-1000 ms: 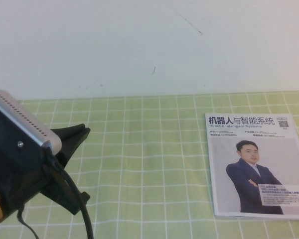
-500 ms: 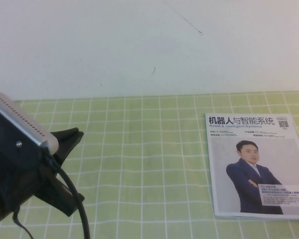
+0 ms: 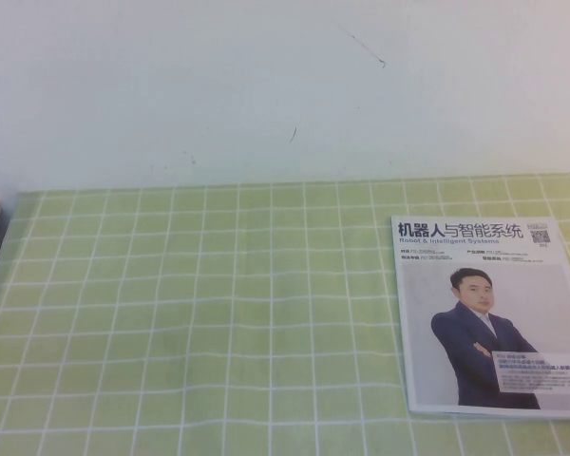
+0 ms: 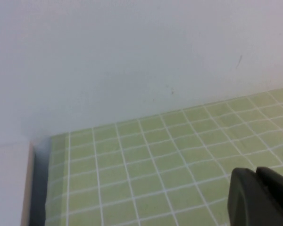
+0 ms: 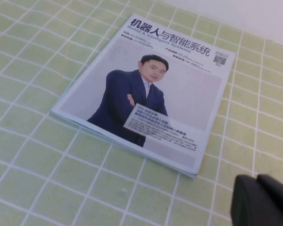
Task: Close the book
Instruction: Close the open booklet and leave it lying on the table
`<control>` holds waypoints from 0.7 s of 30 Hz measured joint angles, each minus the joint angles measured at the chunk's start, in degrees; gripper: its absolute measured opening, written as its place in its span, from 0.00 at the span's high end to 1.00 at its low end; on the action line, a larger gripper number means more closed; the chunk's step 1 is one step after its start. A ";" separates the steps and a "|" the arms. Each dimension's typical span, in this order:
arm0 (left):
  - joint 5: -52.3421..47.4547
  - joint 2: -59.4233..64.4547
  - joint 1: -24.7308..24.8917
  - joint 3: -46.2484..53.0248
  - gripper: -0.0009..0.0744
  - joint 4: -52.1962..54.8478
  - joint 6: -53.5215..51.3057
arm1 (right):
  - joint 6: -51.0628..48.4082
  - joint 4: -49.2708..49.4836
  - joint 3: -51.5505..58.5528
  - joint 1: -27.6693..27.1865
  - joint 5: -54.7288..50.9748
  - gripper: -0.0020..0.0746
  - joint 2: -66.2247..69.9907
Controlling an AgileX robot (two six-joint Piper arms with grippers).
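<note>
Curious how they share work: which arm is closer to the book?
Right. The right pincer hangs just beside the book; the left pincer is at the left end of the cloth, no book in its view.

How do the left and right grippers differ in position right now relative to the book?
Right gripper sits just off the closed book, facing its cover; left gripper sits over bare green checked cloth by the wall, with the book out of its view. Shared: both are black, and neither touches the book or shows in the high view.
</note>
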State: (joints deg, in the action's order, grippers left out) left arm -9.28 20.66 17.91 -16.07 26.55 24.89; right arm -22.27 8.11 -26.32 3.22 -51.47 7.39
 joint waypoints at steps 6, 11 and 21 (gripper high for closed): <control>9.80 -10.80 -10.45 15.83 0.99 -2.57 7.12 | 0.00 0.09 0.00 0.00 0.00 0.98 0.00; 9.28 -13.27 -13.68 17.37 0.99 -0.05 15.20 | 0.00 0.33 0.00 0.00 0.00 0.98 0.00; 6.58 -13.95 -12.64 17.37 0.99 -6.01 12.43 | 0.00 1.03 0.00 0.00 0.00 0.98 0.00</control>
State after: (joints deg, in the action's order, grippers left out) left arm -2.69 6.71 5.27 1.29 20.54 37.33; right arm -22.27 9.14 -26.32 3.22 -51.47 7.39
